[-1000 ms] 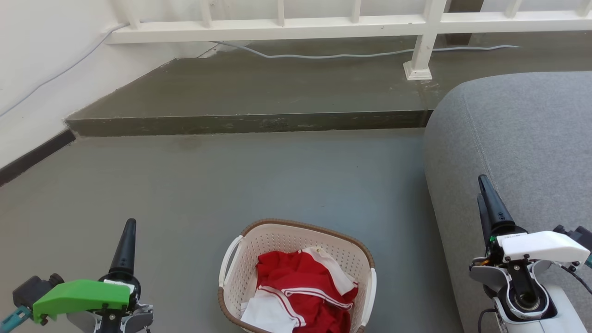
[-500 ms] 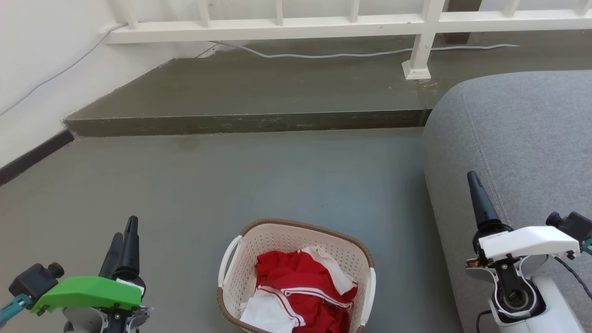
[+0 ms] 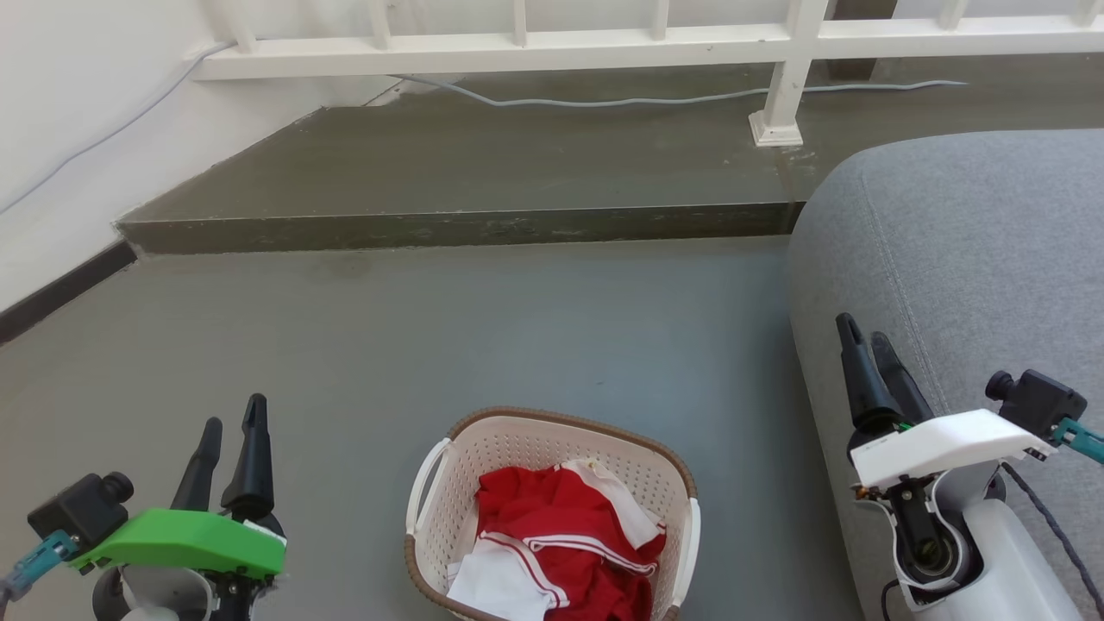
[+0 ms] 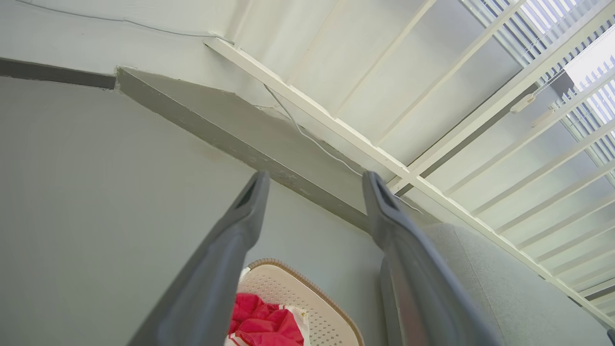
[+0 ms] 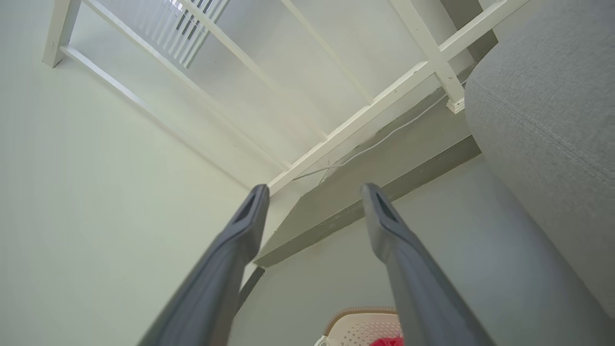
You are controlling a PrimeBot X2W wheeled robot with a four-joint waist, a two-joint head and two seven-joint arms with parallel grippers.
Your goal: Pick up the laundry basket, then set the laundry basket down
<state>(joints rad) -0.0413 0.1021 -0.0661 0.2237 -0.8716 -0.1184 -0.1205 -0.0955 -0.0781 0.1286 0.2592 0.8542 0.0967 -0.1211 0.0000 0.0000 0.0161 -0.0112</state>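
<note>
My left jaws, low at my left, and my right jaws, low at my right by the grey sofa [image 3: 966, 241], now stand spread and empty; a second ago each showed as a single dark finger. Between them the laundry basket [image 3: 552, 444] sits untouched on the floor [image 3: 517, 328], red clothes [image 3: 561, 526] inside. I judge I am readying for its handles. Beyond runs the step [image 3: 466, 228].

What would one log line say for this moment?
phase: before pickup | left hand: open | right hand: open | laundry basket: on floor, untouched
</note>
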